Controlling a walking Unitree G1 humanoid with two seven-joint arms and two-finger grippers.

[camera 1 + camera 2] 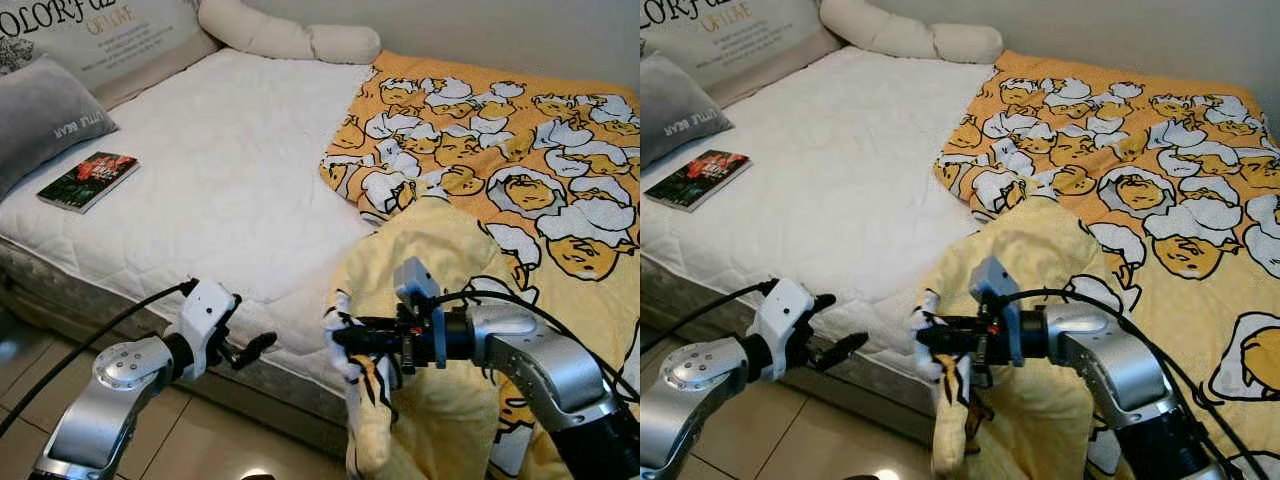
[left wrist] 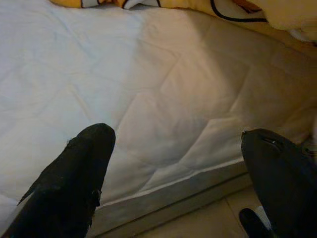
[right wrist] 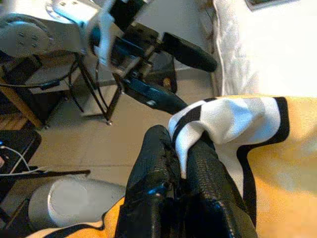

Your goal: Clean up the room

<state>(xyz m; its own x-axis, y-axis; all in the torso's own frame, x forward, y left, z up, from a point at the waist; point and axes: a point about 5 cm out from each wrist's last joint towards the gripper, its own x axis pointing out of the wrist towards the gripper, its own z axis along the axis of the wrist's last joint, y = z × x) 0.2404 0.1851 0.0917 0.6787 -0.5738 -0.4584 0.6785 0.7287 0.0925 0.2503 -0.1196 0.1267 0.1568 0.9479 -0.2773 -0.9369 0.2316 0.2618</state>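
Blanket [image 1: 520, 170], yellow with a cartoon print, lies over the bed's right half and hangs off the mattress [image 1: 230, 190] edge, where the right gripper [image 1: 340, 338] pinches a white, black-trimmed fold of it; the bunched cloth hides the fingertips in the head views. Just beside that claw, toward the robot's left, the left gripper [image 1: 250, 350] hovers wide and empty by the mattress side. Well beyond it lie a book [image 1: 88, 180] and a grey pillow [image 1: 40, 115], cut off at the frame edge.
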